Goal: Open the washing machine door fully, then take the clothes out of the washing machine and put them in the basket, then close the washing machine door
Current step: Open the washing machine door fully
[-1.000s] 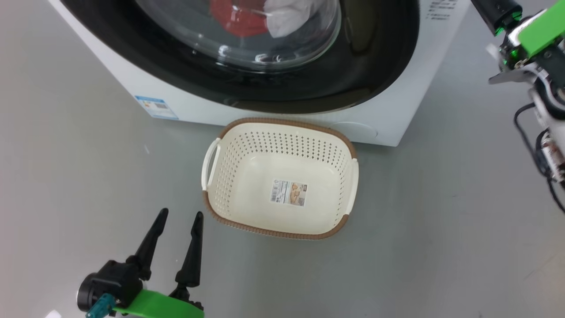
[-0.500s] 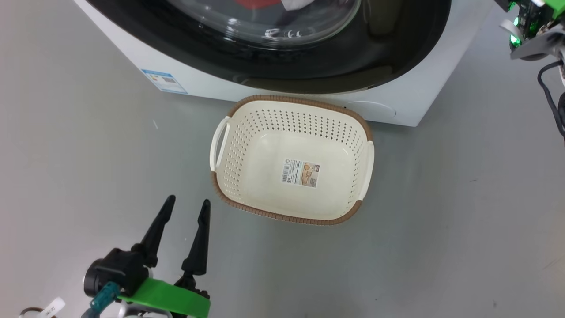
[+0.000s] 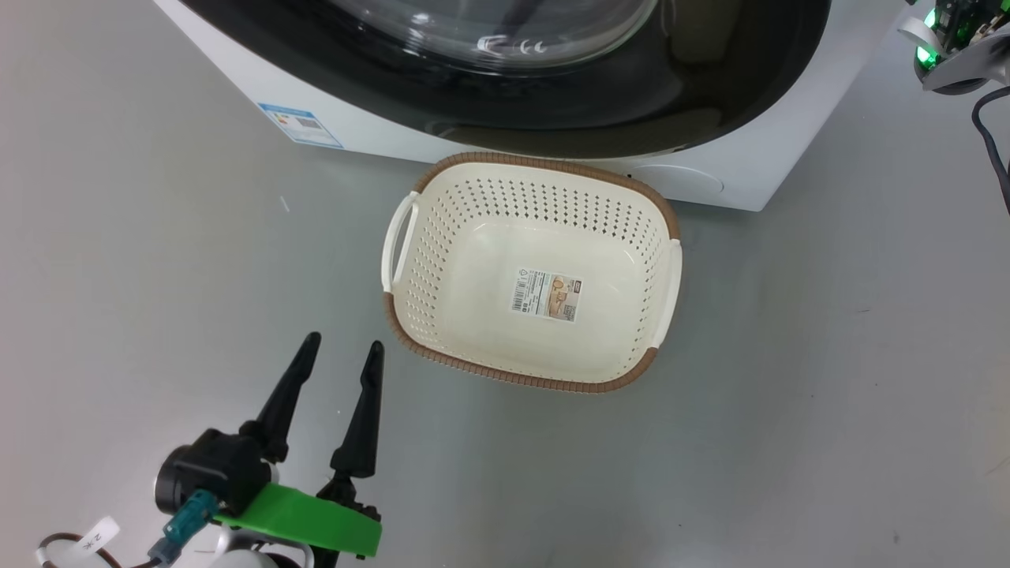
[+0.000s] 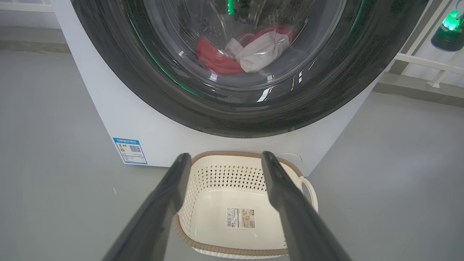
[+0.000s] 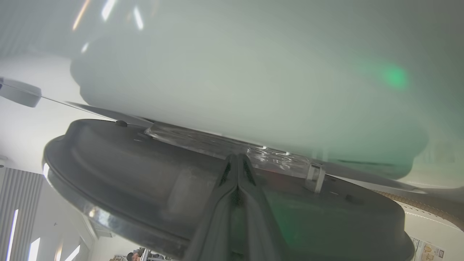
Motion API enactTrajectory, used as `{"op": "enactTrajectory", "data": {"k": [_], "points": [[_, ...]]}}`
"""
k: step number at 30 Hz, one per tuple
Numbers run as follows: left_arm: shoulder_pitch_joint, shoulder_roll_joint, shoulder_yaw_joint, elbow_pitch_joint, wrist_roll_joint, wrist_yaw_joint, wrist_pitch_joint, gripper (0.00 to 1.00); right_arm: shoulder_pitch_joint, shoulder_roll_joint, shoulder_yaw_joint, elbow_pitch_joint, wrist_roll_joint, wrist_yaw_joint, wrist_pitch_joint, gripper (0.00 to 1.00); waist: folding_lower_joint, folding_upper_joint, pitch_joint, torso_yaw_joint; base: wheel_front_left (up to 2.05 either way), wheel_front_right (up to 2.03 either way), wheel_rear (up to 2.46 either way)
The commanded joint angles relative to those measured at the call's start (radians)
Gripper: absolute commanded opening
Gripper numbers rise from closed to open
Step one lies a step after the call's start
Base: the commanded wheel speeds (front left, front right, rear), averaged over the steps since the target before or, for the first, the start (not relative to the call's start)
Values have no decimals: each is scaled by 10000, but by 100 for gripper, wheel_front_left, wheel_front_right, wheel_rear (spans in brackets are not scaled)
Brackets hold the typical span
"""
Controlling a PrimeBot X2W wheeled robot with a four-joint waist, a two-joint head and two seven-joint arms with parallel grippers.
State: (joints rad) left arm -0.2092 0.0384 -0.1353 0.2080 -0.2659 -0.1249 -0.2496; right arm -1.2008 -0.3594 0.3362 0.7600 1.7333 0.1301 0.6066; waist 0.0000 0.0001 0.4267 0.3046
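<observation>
The empty cream basket (image 3: 426, 300) is set upright just in front of the white washing machine (image 4: 119, 108); red and white clothes (image 4: 217, 59) are seen behind its black-rimmed glass door (image 4: 145, 90).

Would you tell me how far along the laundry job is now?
Done: nothing visible yet; the basket sits empty. In hand: the shut right claw has its tips at the edge of the washing machine door, which looks closed or barely ajar. Remaining: open the door fully, move the clothes, seen behind the glass, into the basket, then close the door. The left claw hangs open, holding nothing.
</observation>
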Motion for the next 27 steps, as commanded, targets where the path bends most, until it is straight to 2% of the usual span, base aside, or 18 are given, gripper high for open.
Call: {"op": "enactTrajectory", "data": {"k": [1, 27], "points": [[-142, 118, 286, -206, -81, -57, -122, 100, -67, 279, 56, -267, -42, 6, 146, 0, 0, -1, -9, -12, 0, 0, 0], [541, 118, 197, -23, 128, -57, -122, 100, 2874, 733, 330, -2100, -492, 6, 1042, 0, 0, -1, -1562, 18, 0, 0, 0]]}}
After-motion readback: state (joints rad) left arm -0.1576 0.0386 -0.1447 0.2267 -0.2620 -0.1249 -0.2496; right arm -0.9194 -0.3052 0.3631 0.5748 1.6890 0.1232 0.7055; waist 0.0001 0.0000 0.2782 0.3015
